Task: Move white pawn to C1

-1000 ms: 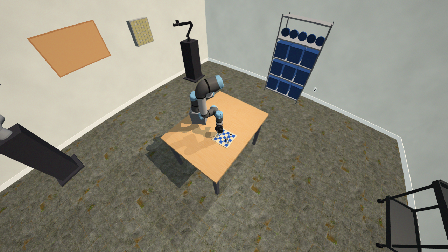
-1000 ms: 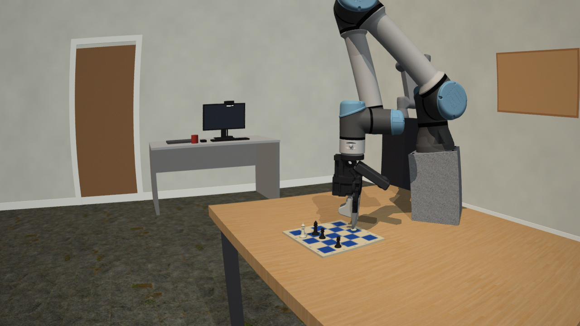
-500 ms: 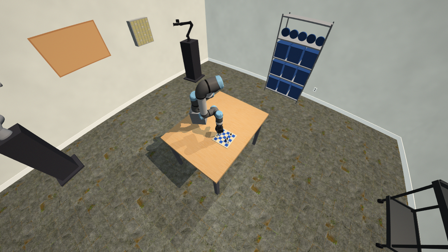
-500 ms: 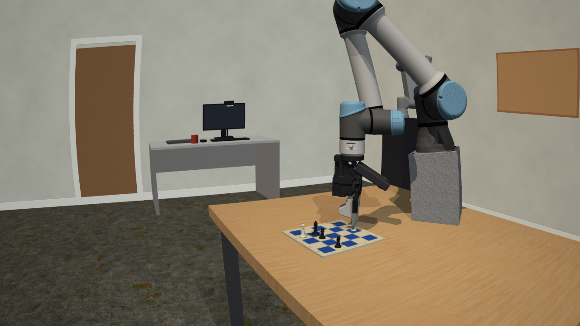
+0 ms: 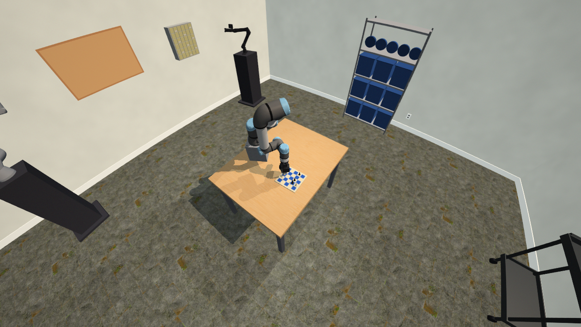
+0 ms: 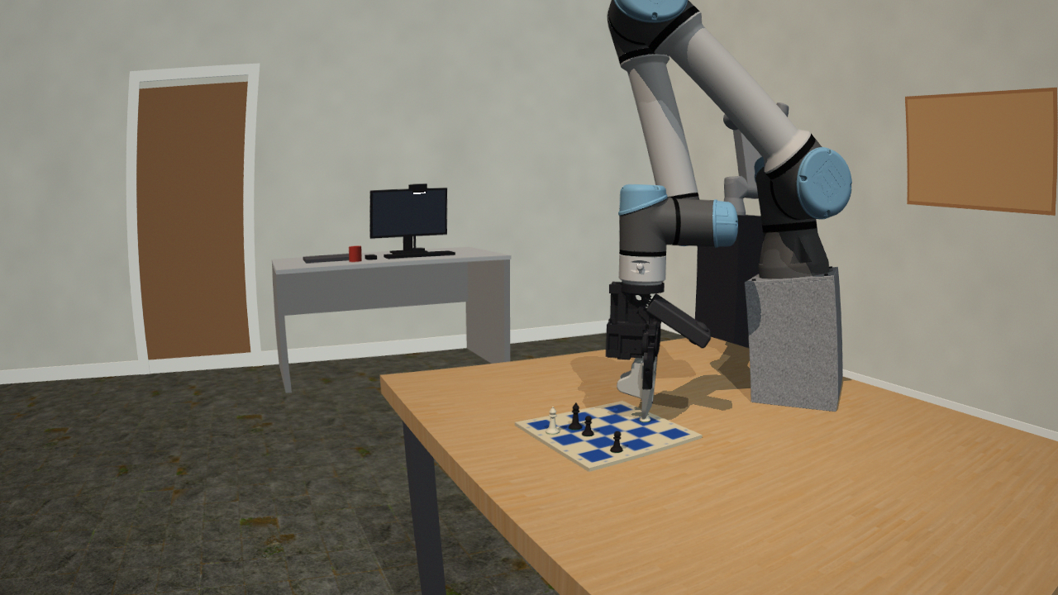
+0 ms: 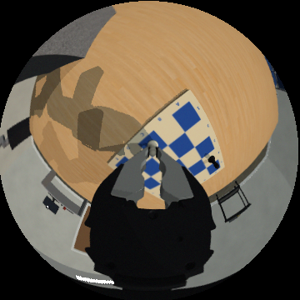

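Note:
The small blue-and-cream chessboard lies on the wooden table; it also shows in the top view. My gripper points straight down at the board's far edge, toward the arm's base. It is shut on the white pawn, whose round head shows between the fingertips in the wrist view. The pawn sits low over an edge-row square beside the letter C. I cannot tell if its base touches the board. The fingers hide its lower part.
A taller white piece stands at the board's left corner. Three black pieces stand to the left of and in front of the gripper; one also shows in the wrist view. The arm's grey pedestal stands behind the board.

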